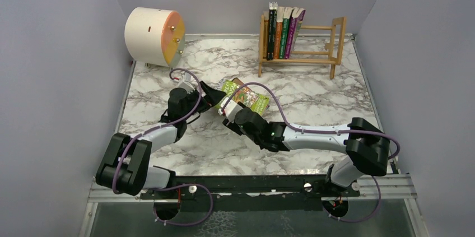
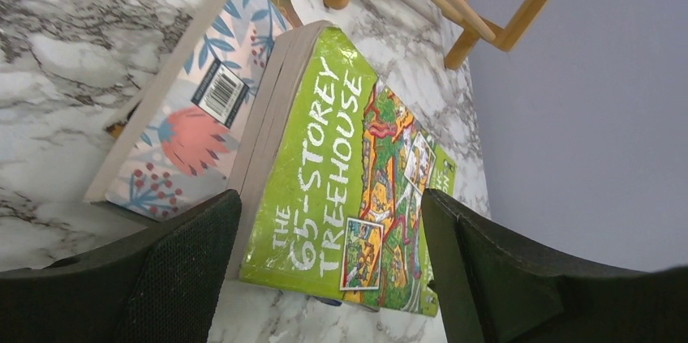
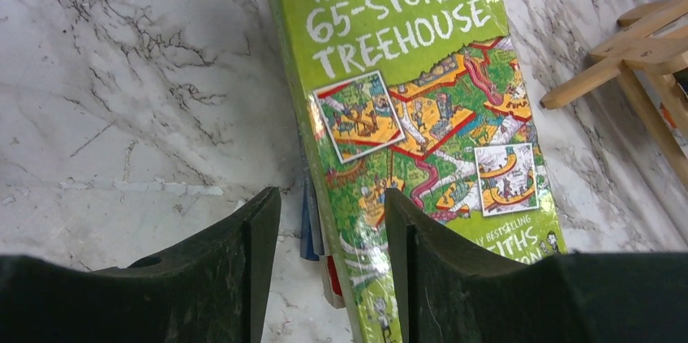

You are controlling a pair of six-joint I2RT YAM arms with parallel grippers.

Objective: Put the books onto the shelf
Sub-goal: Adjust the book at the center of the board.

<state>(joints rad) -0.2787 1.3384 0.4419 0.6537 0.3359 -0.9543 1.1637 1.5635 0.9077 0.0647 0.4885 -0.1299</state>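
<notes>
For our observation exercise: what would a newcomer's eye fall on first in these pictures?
The bright green book mid-table, with the left gripper and right gripper at its ends. Then the cream cylinder far left and the wooden shelf, holding upright books, far right.

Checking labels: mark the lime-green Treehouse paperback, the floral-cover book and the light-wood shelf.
Lime-green Treehouse paperback (image 2: 341, 156): left wrist view, middle of the front cover.
Pale floral-cover paperback (image 2: 182, 128): left wrist view, cover below the barcode.
Light-wood rail shelf (image 1: 338, 38): top external view, right end frame.
</notes>
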